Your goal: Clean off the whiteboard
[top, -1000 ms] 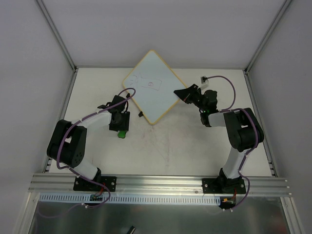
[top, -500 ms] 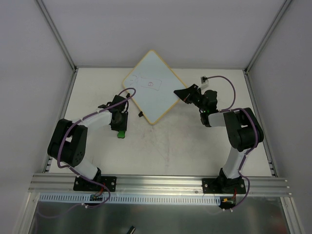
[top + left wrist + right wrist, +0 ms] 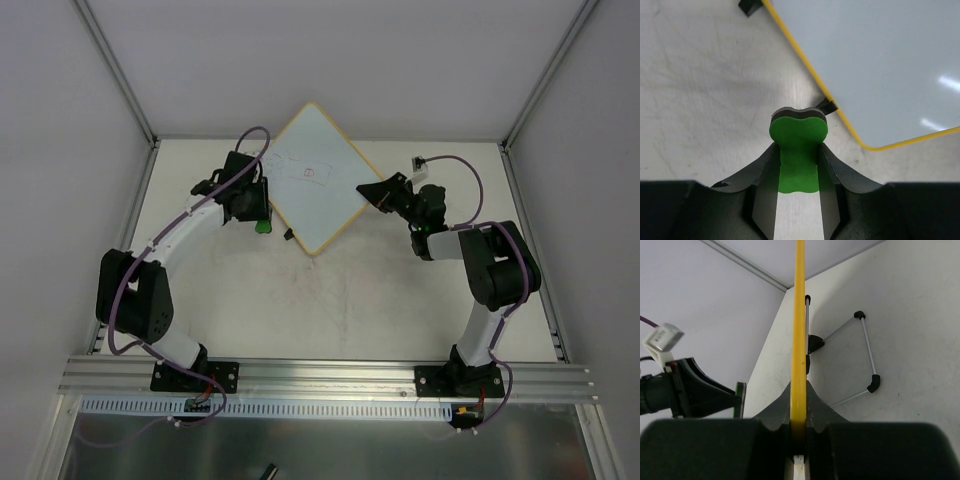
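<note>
The whiteboard [image 3: 318, 190] stands tilted like a diamond at the back of the table, with a yellow rim and faint marks, one small red scribble [image 3: 308, 172]. My right gripper [image 3: 372, 192] is shut on its right edge; in the right wrist view the rim [image 3: 798, 325] runs edge-on between my closed fingers [image 3: 798, 390]. My left gripper [image 3: 257, 214] is shut on the green eraser [image 3: 262, 226], beside the board's lower-left edge. In the left wrist view the eraser [image 3: 798, 150] sits between the fingers, just short of the rim and a black clip [image 3: 827, 106]; the board [image 3: 880, 60] fills the upper right.
A wire stand with black corner pieces [image 3: 866, 357] lies on the table behind the board. A second black clip [image 3: 750, 6] sits further along the rim. Grey walls close the back and both sides; the aluminium rail [image 3: 330, 375] runs along the near edge.
My left arm has carried the green eraser from the table at the lower left up and away, to the whiteboard's lower-left edge. The right arm and board have not moved.
</note>
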